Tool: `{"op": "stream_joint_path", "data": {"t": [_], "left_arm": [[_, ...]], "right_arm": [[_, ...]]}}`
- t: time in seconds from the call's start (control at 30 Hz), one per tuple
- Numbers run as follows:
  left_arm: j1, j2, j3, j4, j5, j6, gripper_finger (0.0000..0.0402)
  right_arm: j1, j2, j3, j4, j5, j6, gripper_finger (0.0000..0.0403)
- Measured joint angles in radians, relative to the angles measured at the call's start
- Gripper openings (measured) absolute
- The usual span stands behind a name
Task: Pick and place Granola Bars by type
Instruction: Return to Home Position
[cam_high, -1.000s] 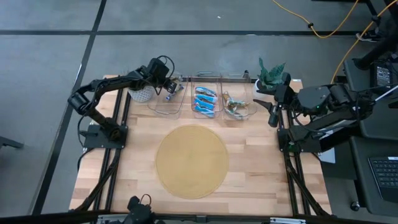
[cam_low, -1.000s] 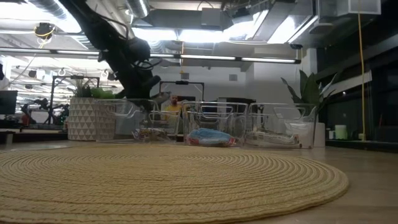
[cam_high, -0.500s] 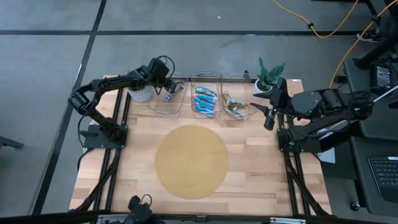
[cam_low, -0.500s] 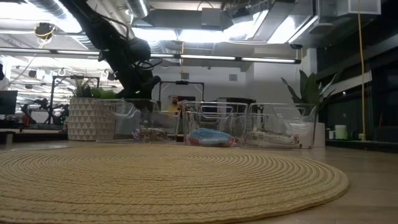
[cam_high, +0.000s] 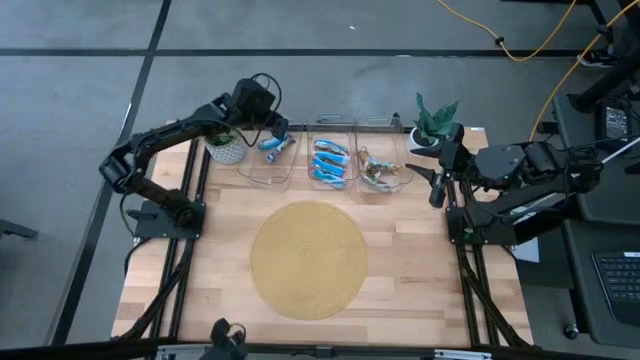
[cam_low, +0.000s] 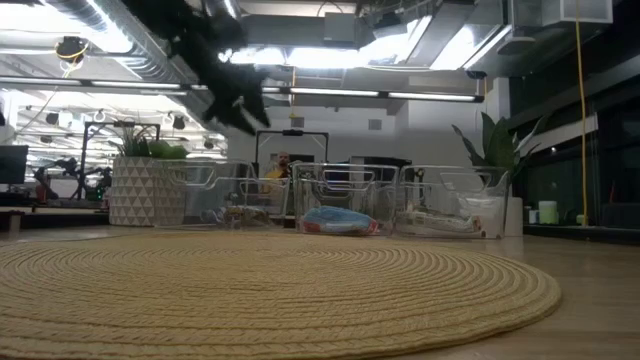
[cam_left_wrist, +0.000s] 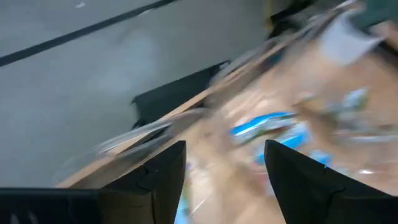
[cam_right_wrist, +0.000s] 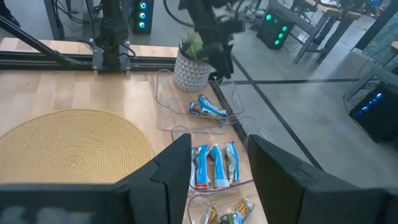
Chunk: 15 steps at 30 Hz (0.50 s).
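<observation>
Shiny blue bars (cam_high: 330, 160) — inside clear bin (cam_high: 333, 125)

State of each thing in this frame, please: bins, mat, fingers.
left bin: upright, blue bars inside.
middle bin: upright, row of blue bars inside.
right bin: upright, green-brown bars inside.
mat: flat, nothing on it.
left gripper: fingers open, empty, high above the left bin.
right gripper: fingers open, empty, by the table's right edge.

Left arm (cam_high: 165, 133) and right arm (cam_high: 520, 163): matte black, slim links, bulkier joint housings. Black cable (cam_high: 268, 85) loops at left wrist. Fingers (cam_right_wrist: 176, 163) dark, flat-faced, angular.
</observation>
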Motion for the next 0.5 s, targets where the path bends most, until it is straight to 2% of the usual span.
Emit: {"op": "stream_joint_path", "data": {"t": [0.27, 0.37, 0.5], "left_arm": [[-0.100, -0.183, 0.019, 0.005, 0.210, -0.100, 0.0204], [-0.168, -0.272, 0.019, 0.005, 0.217, -0.123, 0.0205], [-0.311, -0.394, 0.008, 0.022, 0.168, -0.120, 0.0207]], "right_arm": [[0.000, 0.001, 0.000, 0.033, 0.000, -0.043, 0.0160], [0.000, 0.001, 0.000, 0.081, 0.004, -0.081, 0.0160], [0.000, 0.001, 0.000, 0.145, 0.007, -0.122, 0.0160]]}}
